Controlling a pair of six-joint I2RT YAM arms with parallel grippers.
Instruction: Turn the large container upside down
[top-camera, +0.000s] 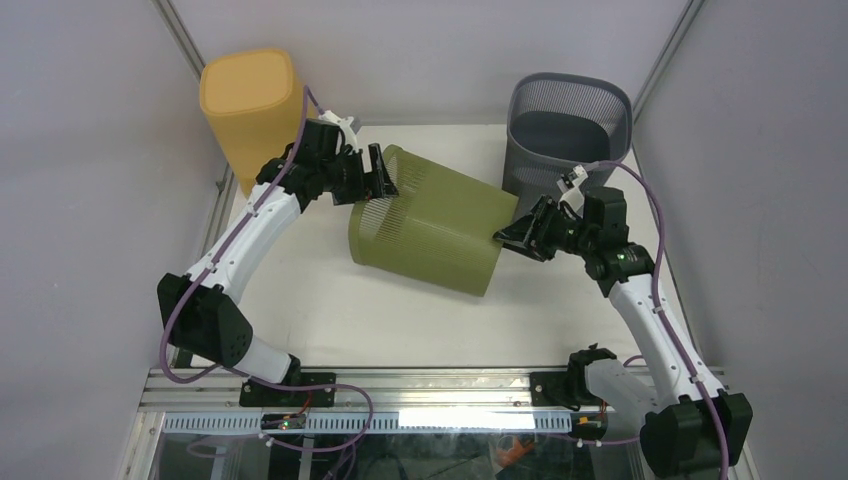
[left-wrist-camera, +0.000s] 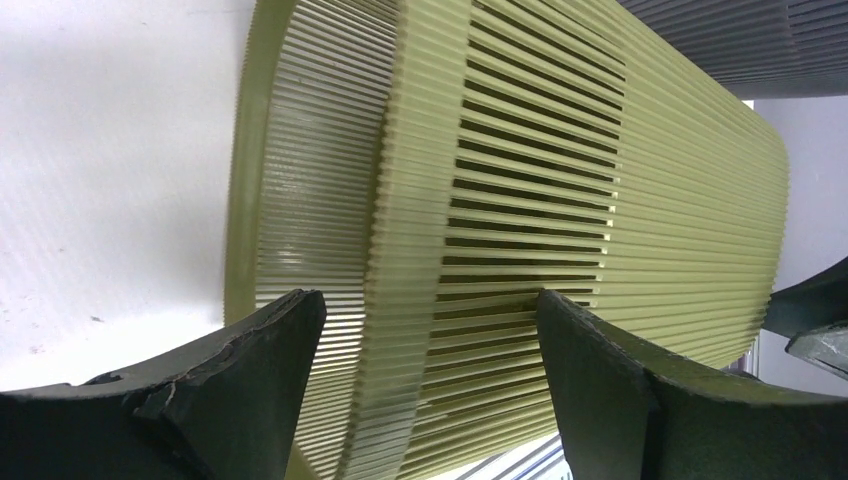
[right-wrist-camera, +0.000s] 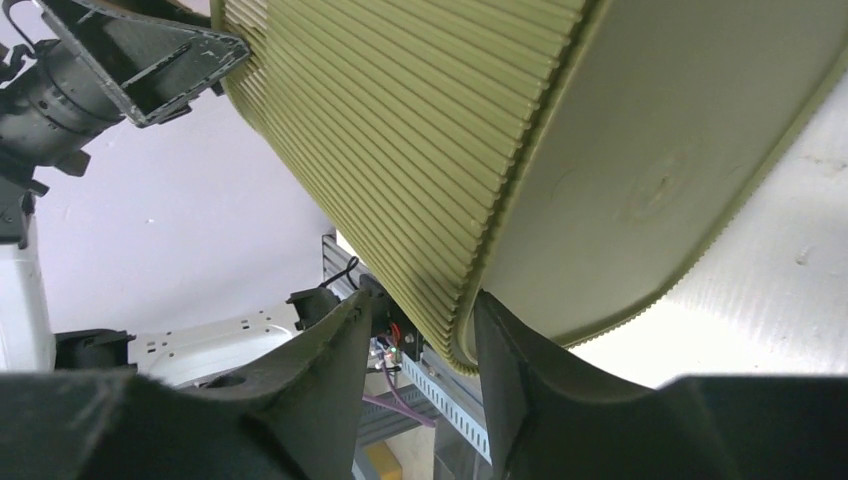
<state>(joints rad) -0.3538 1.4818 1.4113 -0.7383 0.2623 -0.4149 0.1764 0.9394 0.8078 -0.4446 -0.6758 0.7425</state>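
Note:
The large olive-green ribbed container (top-camera: 430, 220) lies on its side on the white table (top-camera: 330, 310), open mouth toward the back left, flat base toward the right. My left gripper (top-camera: 380, 172) is open at the mouth. In the left wrist view the container's rim band (left-wrist-camera: 420, 200) runs between the wide-apart fingers of the left gripper (left-wrist-camera: 425, 300). My right gripper (top-camera: 510, 235) is at the base. In the right wrist view the base edge (right-wrist-camera: 470, 330) sits between the jaws of the right gripper (right-wrist-camera: 420, 305), against one finger and with a gap to the other.
A tall orange container (top-camera: 250, 105) stands at the back left, close behind the left arm. A grey mesh basket (top-camera: 565, 130) stands at the back right, just behind the right gripper. Grey walls close in both sides. A metal rail (top-camera: 400, 385) runs along the near edge.

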